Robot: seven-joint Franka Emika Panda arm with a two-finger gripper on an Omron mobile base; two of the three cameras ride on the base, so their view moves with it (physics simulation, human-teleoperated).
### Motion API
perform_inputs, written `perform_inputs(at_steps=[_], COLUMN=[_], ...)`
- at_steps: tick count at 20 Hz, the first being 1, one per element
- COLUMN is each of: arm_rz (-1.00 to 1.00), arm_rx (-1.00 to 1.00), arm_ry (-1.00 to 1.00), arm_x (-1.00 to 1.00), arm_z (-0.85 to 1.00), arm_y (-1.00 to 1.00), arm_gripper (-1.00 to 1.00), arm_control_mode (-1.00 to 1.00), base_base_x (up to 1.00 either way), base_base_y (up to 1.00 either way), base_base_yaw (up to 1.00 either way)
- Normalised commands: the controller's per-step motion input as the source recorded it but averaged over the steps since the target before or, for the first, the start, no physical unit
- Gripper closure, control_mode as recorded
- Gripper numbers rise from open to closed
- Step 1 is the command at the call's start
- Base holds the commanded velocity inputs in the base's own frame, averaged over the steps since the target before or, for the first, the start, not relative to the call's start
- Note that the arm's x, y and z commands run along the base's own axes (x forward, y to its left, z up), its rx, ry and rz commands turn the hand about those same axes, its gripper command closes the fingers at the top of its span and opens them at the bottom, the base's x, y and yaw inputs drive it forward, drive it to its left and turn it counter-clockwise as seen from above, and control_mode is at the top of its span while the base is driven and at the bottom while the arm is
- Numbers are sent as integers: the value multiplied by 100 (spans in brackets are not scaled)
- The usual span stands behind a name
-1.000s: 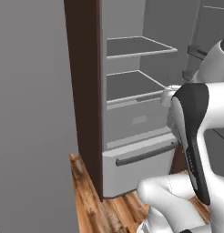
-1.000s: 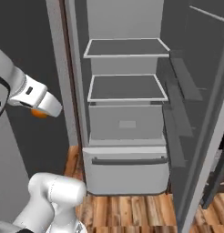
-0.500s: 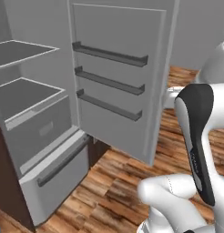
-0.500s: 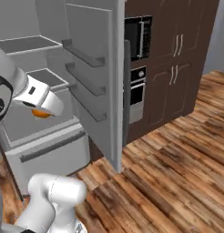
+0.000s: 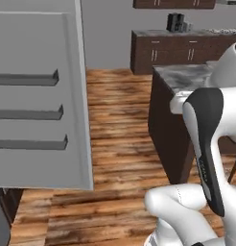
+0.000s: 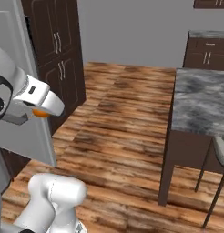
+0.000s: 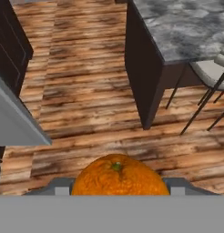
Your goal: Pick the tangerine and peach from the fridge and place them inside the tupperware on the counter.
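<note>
One fruit in hand: the gripper [image 6: 38, 112] is clamped on the tangerine [image 7: 119, 175], carried clear of the fridge [image 5: 41, 96]. Ahead and right of the hand lies the counter [image 7: 186, 27], well apart; tupperware not visible, so placement target unconfirmed.

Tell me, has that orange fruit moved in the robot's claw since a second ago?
No. The tangerine sits at the gripper as before; the base turned, swinging the fridge door aside.

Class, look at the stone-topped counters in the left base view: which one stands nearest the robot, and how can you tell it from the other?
The freestanding marbled counter beside the white arm, over dark cabinets. The other counter runs along the back wall.
</note>
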Motion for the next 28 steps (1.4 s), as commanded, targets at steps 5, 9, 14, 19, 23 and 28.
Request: perform_inputs(at_steps=[5,9,14,19,23,28], arm_rz=[0,0,0,0,0,0], arm_rx=[0,0,0,0,0,0], arm_ry=[0,0,0,0,0,0], arm_x=[0,0,0,0,0,0], arm_z=[0,0,0,0,0,0], arm_y=[0,0,0,0,0,0], arm_gripper=[100,100,100,100,100,100], arm_control_mode=[100,100,100,100,100,100], base_base_x=[90,100,100,100,100,100], base_base_y=[-15,-30,-49,-25,0,2], base_base_yaw=[-20,0,0,0,-3,-23])
